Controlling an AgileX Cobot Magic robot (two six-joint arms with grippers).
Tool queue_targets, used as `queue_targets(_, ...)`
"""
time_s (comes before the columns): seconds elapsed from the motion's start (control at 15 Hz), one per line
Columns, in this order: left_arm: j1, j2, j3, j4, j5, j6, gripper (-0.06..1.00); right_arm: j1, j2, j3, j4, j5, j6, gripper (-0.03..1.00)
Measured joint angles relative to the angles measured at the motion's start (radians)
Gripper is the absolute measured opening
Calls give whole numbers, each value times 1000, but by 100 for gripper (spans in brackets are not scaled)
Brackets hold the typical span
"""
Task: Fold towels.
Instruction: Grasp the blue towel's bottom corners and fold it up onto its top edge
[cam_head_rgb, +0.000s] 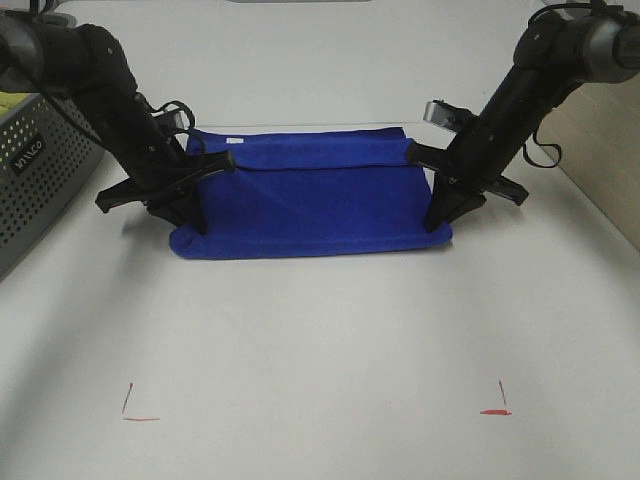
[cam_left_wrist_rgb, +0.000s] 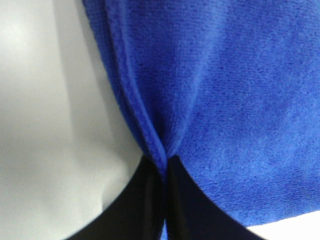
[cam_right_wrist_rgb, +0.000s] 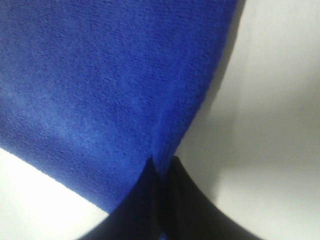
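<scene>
A royal-blue towel (cam_head_rgb: 315, 205) lies spread across the far middle of a white table (cam_head_rgb: 320, 340). 2 black grippers pinch it, 1 at each short side: the left gripper (cam_head_rgb: 197, 222) is clamped on the left edge, the right gripper (cam_head_rgb: 437, 222) on the right edge, both with fingers squeezed tight on cloth.

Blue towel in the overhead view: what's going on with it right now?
Two robot arms are working on the blue towel, which lies spread on the white table. The left pincer is shut on its left edge and the right pincer on its right edge, both near the front corners.
</scene>
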Motion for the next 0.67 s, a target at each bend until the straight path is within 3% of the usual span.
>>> queue_targets(0.2,-61,-104,118,53,6,-19,4,0,-119,261,-8,-82,3,2)
queue_targets(0.47,-93,-227,376,59,-44,-42,4,0,-279,547,-10,-172,-22,2)
queue_targets(0.67,-94,-299,481,56,-71,-56,4,0,-351,634,-7,-206,-41,2)
